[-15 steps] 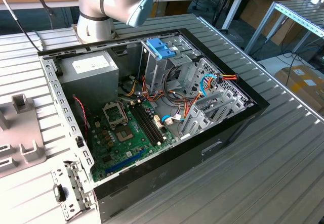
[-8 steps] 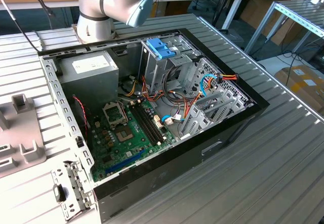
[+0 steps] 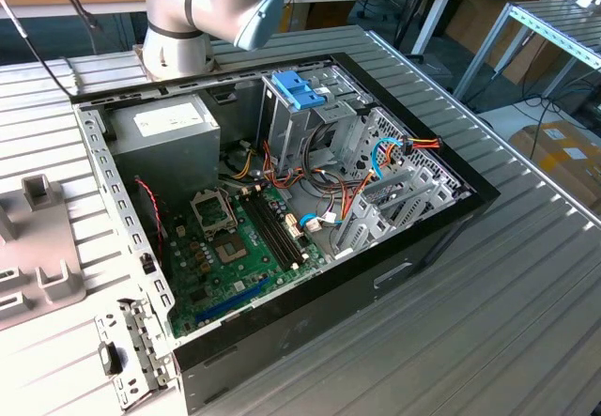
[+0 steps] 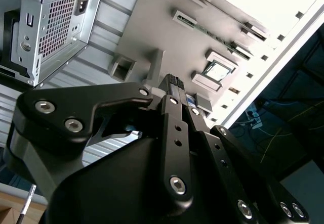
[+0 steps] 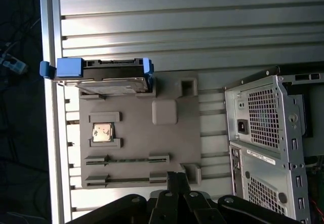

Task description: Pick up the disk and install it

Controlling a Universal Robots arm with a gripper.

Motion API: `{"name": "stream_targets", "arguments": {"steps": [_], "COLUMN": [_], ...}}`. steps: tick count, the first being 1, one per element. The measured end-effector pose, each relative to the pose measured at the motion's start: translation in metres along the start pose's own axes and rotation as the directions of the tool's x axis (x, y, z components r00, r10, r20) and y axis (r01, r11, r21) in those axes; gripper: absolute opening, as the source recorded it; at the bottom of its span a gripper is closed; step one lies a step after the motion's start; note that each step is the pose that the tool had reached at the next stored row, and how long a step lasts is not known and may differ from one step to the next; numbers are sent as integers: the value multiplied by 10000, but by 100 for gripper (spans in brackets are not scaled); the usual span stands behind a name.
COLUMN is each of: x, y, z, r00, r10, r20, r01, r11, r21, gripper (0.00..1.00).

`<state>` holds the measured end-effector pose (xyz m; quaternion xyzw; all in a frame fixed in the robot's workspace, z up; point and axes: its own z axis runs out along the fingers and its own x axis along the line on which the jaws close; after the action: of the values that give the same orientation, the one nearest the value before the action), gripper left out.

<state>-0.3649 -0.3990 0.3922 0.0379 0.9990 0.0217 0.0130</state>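
On the grey fixture plate (image 5: 136, 143) atop the counter (image 5: 177, 27), the disk (image 5: 114, 80) sits at one edge; the gripper (image 5: 178, 176), pressed together and empty, hovers near the opposite edge.

Stock count, items as seen:
- disk (image 5: 109, 80): 1 (blue-framed)
- grey plate (image 5: 167, 143): 1
- chip (image 5: 103, 132) on that plate: 1
- long slotted rails (image 5: 126, 159) on that plate: 2
- computer case (image 3: 413, 266): 1, lid off
- motherboard (image 3: 216, 285): 1
- empty socket (image 3: 208, 211) on the motherboard: 1
- power supply (image 3: 164, 130): 1
- blue bracket (image 3: 299, 90) in the drive bay: 1
- arm (image 3: 211, 3): 1
- cardboard box (image 3: 563, 148): 1
- ribbed worktop (image 3: 507, 331): 1
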Motion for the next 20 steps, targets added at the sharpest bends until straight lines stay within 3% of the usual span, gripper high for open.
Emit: {"name": "stream_targets", "arguments": {"steps": [20], "x": [57], "y": [-4], "z": [3], "r00": [10000], "r10": [0], "r20": [1], "r01": [0], "r11": [10000], "r21": [-1], "gripper": [11]}}
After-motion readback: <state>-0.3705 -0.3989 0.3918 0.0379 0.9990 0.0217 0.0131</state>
